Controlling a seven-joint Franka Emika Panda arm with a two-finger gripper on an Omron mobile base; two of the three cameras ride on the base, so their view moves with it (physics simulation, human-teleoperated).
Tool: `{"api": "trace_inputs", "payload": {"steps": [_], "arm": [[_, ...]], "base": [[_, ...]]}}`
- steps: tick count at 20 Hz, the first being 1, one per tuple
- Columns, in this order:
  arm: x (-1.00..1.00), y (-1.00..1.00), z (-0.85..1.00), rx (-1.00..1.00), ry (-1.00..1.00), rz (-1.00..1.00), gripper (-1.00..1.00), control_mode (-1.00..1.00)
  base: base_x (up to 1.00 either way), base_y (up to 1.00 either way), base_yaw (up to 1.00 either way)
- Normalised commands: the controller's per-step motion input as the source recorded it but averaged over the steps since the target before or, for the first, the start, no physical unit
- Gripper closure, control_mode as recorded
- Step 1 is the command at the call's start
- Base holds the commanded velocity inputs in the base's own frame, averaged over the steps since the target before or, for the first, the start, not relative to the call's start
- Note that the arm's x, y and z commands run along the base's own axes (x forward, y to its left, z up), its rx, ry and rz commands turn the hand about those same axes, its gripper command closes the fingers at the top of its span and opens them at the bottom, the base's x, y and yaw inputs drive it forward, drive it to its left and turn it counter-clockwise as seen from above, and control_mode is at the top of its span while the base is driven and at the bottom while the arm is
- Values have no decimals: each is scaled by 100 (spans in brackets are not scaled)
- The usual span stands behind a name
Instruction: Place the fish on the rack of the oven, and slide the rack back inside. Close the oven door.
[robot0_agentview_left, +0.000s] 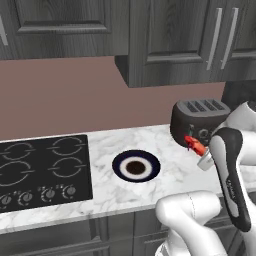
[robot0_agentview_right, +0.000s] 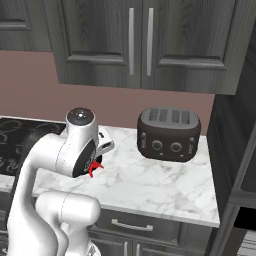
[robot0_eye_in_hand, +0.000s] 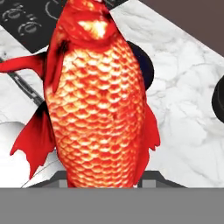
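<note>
- Left base view: I see my gripper (robot0_agentview_left: 199, 154) raised over the white marble counter (robot0_agentview_left: 165, 175), just in front of the black toaster (robot0_agentview_left: 199, 119). The fish (robot0_agentview_left: 194, 144) is clamped in it, a small red-orange shape sticking out from the pale fingertips toward the toaster's front. To the gripper's left, well apart and lower, the dark round plate (robot0_agentview_left: 136, 166) with a white ring inside its dark blue rim lies flat on the counter. Farther left still is the black cooktop (robot0_agentview_left: 44, 170) with its ring burners and a row of knobs. Above everything hang the dark grey wood-grain wall cabinets (robot0_agentview_left: 170, 40).
- Right base view: my own arm covers most of the gripper (robot0_agentview_right: 98, 156); I can make out the white hand and, under it, a red fin of the fish (robot0_agentview_right: 93, 169) poking out over the counter (robot0_agentview_right: 150, 185). The toaster (robot0_agentview_right: 168, 133) stands to the right of the gripper, near but apart. The cooktop (robot0_agentview_right: 20, 131) lies behind the arm on the left. A tall dark cabinet side (robot0_agentview_right: 232, 150) rises at the far right, beyond the toaster.
- Hand view: the fish (robot0_eye_in_hand: 98, 100) is right in front of the camera, scales glossy orange, fins red, its body running lengthwise away from the hand. Its lower end drops between the finger bases, so I read the jaws as closed on it, though the fingertips themselves are hidden by the body. Behind the fish, the plate (robot0_eye_in_hand: 144, 65) peeks out as a dark edge, with marble around it and cooktop (robot0_eye_in_hand: 30, 22) knobs at the far end.
</note>
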Motion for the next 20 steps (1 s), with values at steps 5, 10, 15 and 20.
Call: {"api": "trace_inputs", "payload": {"steps": [5, 10, 15, 20], "arm": [[-54, -1, 83, 4, 0, -14, 100, -100], [-29, 43, 50, -5, 0, -9, 100, -100], [-34, 34, 26, -7, -2, -3, 100, -100], [-39, 20, 7, -6, -6, 0, 100, -100]], "base": [[0, 0, 0], [0, 0, 0], [0, 0, 0], [0, 0, 0]]}}
